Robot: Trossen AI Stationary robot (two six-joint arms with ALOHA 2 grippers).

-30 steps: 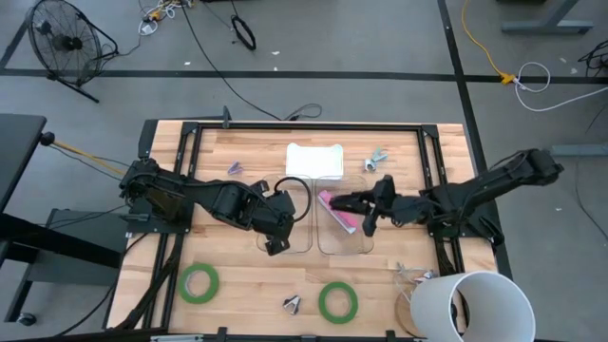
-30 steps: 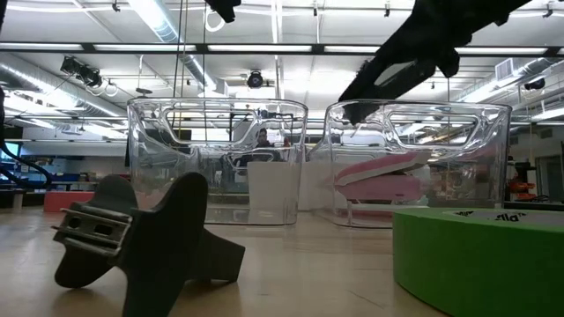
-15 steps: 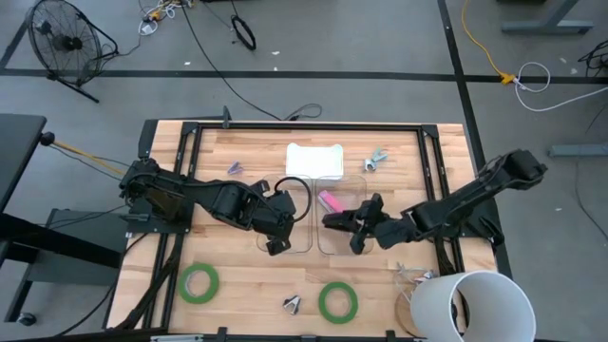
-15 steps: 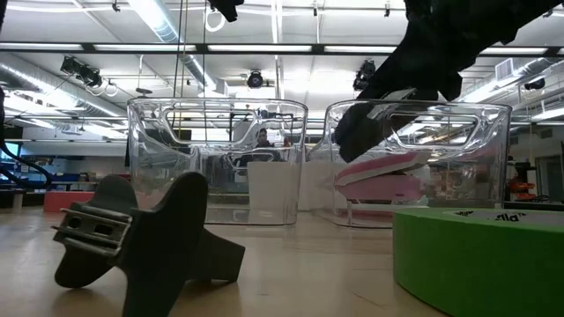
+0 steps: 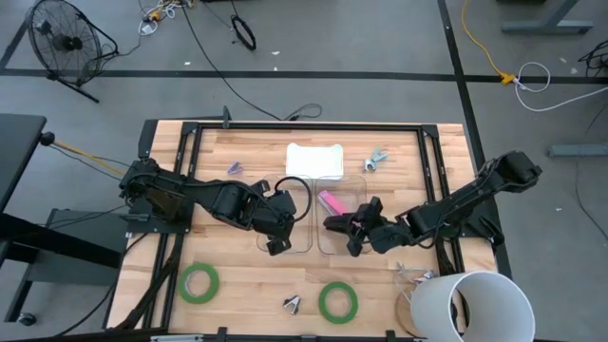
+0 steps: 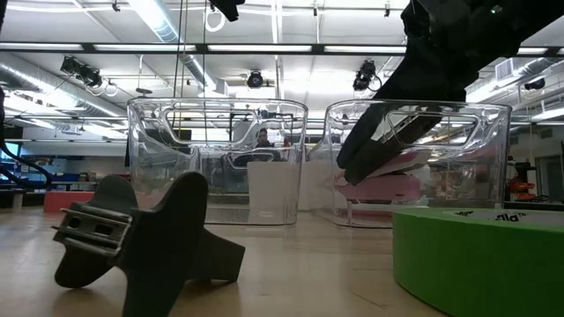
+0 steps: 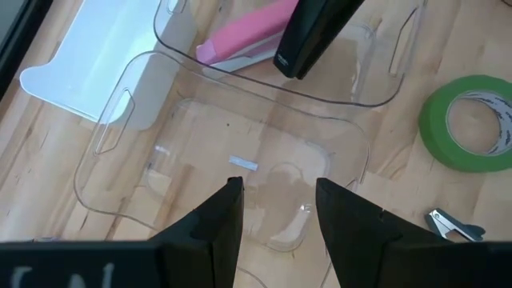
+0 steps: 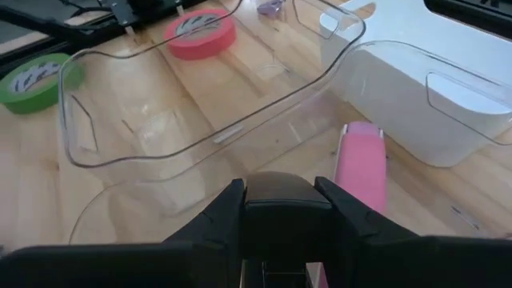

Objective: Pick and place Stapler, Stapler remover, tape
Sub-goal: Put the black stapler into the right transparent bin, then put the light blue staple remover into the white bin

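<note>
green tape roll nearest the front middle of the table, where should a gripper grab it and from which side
The green tape roll lies flat on the wooden table with its open core facing up, so coming straight down from above looks best: one finger in the core, the other outside, pinching the ring wall. The side away from the small stapler remover probably leaves the fingers more room.

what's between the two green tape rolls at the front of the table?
High view: a small metal staple remover lies on bare wood between the left green tape roll and the right green tape roll, touching neither.
</note>
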